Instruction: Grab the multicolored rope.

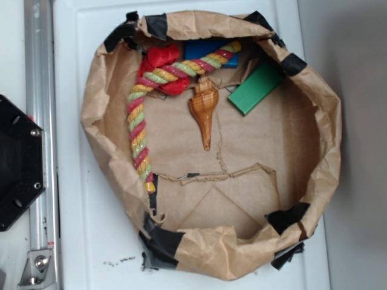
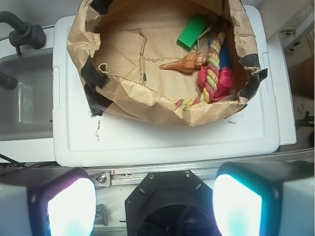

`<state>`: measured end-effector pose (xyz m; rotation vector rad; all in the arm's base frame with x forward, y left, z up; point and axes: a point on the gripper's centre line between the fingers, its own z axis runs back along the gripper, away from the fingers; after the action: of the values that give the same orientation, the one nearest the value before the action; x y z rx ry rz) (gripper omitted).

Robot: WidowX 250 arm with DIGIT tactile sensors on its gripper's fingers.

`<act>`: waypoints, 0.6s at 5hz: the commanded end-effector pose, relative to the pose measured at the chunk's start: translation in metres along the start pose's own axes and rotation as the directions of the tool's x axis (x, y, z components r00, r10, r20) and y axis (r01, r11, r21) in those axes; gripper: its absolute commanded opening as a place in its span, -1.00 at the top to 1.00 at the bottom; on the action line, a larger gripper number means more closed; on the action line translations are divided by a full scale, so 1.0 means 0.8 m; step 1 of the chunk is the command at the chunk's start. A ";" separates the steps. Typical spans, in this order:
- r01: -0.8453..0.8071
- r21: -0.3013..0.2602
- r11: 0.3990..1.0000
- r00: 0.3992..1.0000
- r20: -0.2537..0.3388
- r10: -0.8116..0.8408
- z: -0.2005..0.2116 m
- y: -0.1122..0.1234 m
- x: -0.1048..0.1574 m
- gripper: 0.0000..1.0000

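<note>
The multicolored rope point(image 1: 140, 124) of red-pink, yellow and pale green strands lies bent inside the brown paper bag point(image 1: 326, 139), running down the left wall and across the back. In the wrist view the rope point(image 2: 211, 73) lies at the bag's right side. My gripper point(image 2: 155, 206) shows only in the wrist view: it is open, its two bright fingers wide apart with nothing between them, held over the black base well short of the bag.
In the bag lie a red cloth-like lump point(image 1: 160, 60) under the rope, a brown wooden spiral shell point(image 1: 204, 109), a green block point(image 1: 254, 89) and a blue block point(image 1: 202, 49). The bag sits on a white lid point(image 2: 162, 137). A black base point(image 1: 15, 160) and metal rail point(image 1: 39, 121) stand left.
</note>
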<state>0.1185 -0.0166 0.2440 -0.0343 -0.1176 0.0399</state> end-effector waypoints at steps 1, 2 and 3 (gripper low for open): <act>0.000 0.000 1.000 1.000 0.000 0.000 0.000 0.000 0.000 -1.00; -0.092 0.092 0.992 0.995 0.051 0.088 -0.058 0.021 0.057 -1.00; -0.120 0.149 0.982 0.992 0.065 0.111 -0.105 0.038 0.105 -1.00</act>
<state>0.2108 0.0107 0.1609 0.1102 -0.1380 0.1429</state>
